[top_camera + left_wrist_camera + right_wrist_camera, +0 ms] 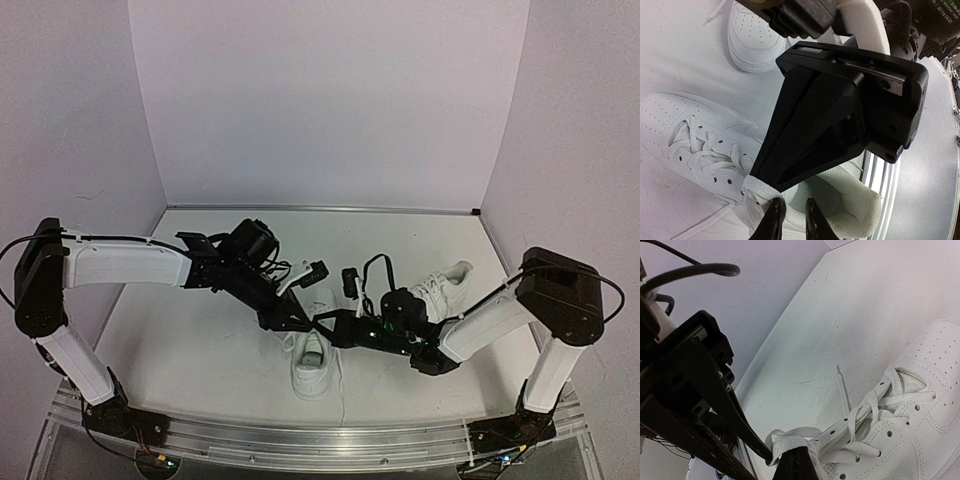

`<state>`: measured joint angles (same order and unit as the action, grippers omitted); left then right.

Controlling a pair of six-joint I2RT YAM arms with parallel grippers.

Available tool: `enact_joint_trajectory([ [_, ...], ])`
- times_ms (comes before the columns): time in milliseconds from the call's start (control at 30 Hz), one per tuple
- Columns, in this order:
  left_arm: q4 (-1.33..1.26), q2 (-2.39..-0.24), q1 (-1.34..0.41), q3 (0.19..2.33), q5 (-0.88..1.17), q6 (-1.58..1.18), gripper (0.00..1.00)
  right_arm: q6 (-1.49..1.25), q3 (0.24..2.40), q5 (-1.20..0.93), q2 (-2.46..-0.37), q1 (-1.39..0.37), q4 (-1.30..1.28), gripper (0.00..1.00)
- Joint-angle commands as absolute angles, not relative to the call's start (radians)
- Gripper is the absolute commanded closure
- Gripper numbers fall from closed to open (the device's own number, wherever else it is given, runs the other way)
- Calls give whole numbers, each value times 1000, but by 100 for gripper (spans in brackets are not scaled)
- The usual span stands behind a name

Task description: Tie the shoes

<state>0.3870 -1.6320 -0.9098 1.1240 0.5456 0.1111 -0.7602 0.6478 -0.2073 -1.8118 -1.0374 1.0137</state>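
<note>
progress: early, no knot or bow seen on either shoe, both left to tie | near shoe (312,368): white, laced, ends loose, centre-near on table (200,340) | far shoe (447,283): right, apart, nothing touching it | right gripper (796,462): clenched on near shoe's lace (790,440) | left gripper (792,220): jaws slightly parted just beside it, grasping nothing visible

Reaches inward and down with both arms; holds the left tool (792,217) slightly parted (the right tool (796,462) pinched closed), nearly tip to tip.
</note>
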Motion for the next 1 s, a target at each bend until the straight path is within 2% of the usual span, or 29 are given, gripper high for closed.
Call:
enact_joint_trajectory([
  [0,401,-1609,-914,1154,540,125,71,-778,608,-223,-1873,-1042,1023,100],
  [133,381,-1554,-912,1151,519,113,64,-781,599,-220,-1879,-1042,1031,100],
  [333,336,-1491,-876,1142,497,68,62,-783,580,-210,-1867,-1042,1031,100],
  [567,353,-1535,-810,1162,443,28,67,-788,569,-208,-1865,-1042,1031,100],
  [700,394,-1594,-808,1193,480,46,72,-787,570,-207,-1859,-1042,1031,100],
  [967,397,-1626,-811,1189,557,68,70,-787,580,-215,-1864,-1042,1029,100],
])
